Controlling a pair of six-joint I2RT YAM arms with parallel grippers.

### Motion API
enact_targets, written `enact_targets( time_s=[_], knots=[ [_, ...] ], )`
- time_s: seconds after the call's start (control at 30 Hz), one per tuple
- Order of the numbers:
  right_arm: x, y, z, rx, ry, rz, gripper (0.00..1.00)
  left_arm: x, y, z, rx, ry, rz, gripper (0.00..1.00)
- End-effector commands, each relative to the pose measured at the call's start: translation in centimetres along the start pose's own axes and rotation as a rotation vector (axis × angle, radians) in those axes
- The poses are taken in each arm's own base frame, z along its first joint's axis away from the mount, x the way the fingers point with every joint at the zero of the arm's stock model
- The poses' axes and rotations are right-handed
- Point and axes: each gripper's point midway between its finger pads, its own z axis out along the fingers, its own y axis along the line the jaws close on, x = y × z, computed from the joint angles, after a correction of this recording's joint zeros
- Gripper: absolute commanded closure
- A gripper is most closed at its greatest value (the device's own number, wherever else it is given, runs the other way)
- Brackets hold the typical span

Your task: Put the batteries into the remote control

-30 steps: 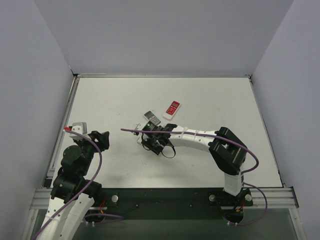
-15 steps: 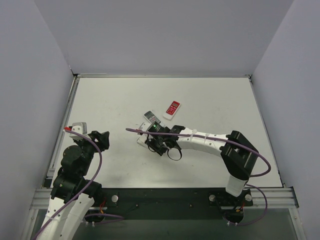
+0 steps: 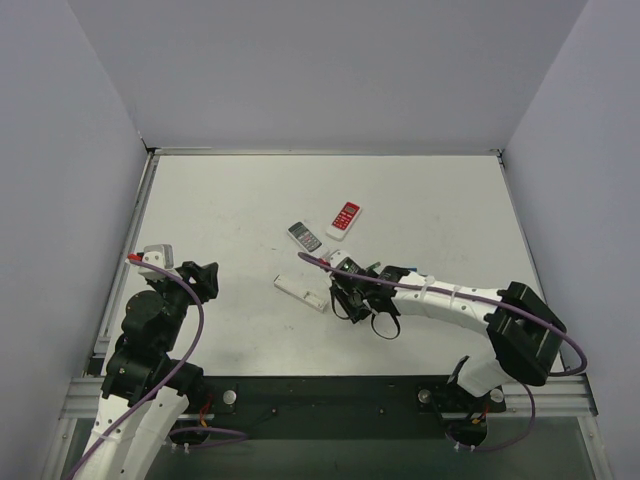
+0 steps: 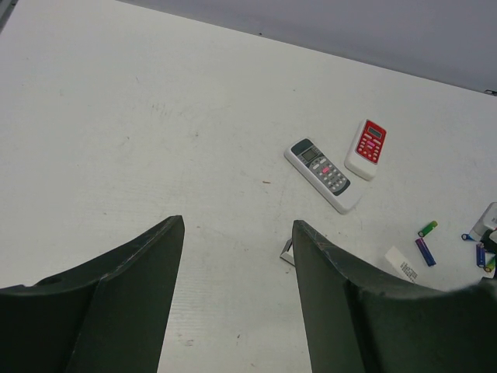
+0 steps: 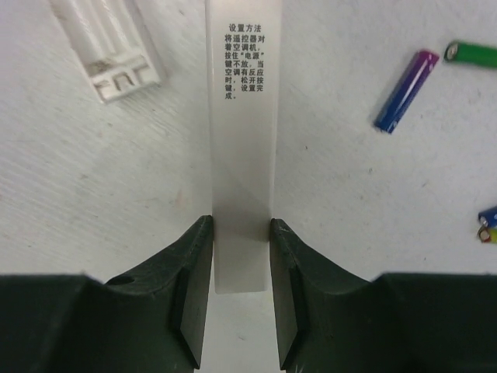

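Plain grey walls enclose a white table (image 3: 220,200) with light scuffing.

The right gripper (image 5: 241,227) is closed on a white battery cover (image 5: 241,116). Its jaws pinch the cover's two long edges near one end, printed label uppermost. Whether the cover's free end touches the table cannot be told. Judgement: the cover is held off so that the compartment is accessible.

The white remote (image 5: 109,47) lies face down just beside the cover, on the side toward the table's left edge and roughly midway between the near and far edges. Its battery bay faces up and appears empty, the correct attitude for loading.

The batteries (image 5: 405,91) lie loose on the table on the far side of the cover. A blue one and a green one are close together and at least one more is near them. None is in the bay, so loading has not begun.

The left gripper (image 4: 237,264) stands open and empty near the left edge, well apart from the work, apparently parked.

A grey remote (image 4: 322,165) and a red remote (image 4: 368,148) lie buttons-up, side by side, toward the far edge from the white one. Neither is involved.
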Motion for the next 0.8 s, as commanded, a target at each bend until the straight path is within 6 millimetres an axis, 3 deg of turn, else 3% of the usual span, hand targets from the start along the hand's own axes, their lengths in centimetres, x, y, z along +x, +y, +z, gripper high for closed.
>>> enact_targets(
  time_s=[0.0, 0.1, 0.2, 0.4, 0.53, 0.73, 0.77],
  knots=[
    [3.4, -1.4, 0.0, 0.076, 0.088, 0.132, 0.85, -1.1, -0.6, 0.2, 0.023, -0.039, -0.017, 0.32],
    [4.7, -1.9, 0.6, 0.098, 0.139, 0.165, 0.84, -1.2, -0.6, 0.2, 0.024, -0.04, -0.018, 0.32],
    [4.8, -1.5, 1.1, 0.093, 0.16, 0.166, 0.84, -1.1, -0.6, 0.2, 0.023, -0.039, -0.017, 0.32],
    [5.5, -1.3, 1.7, 0.092, 0.209, 0.173, 0.65, -1.1, -0.6, 0.2, 0.023, -0.038, -0.017, 0.32],
    [4.4, -1.3, 0.7, 0.08, 0.168, 0.167, 0.44, -1.0, -0.7, 0.3, 0.027, -0.033, -0.018, 0.32],
    [0.5, -3.1, -1.6, 0.082, 0.056, 0.215, 0.4, -0.7, -0.8, 0.5, 0.033, -0.016, -0.02, 0.32],
    [0.2, -4.3, -1.7, 0.095, 0.049, 0.247, 0.41, -0.6, -0.8, 0.5, 0.032, -0.015, -0.021, 0.32]
  ],
)
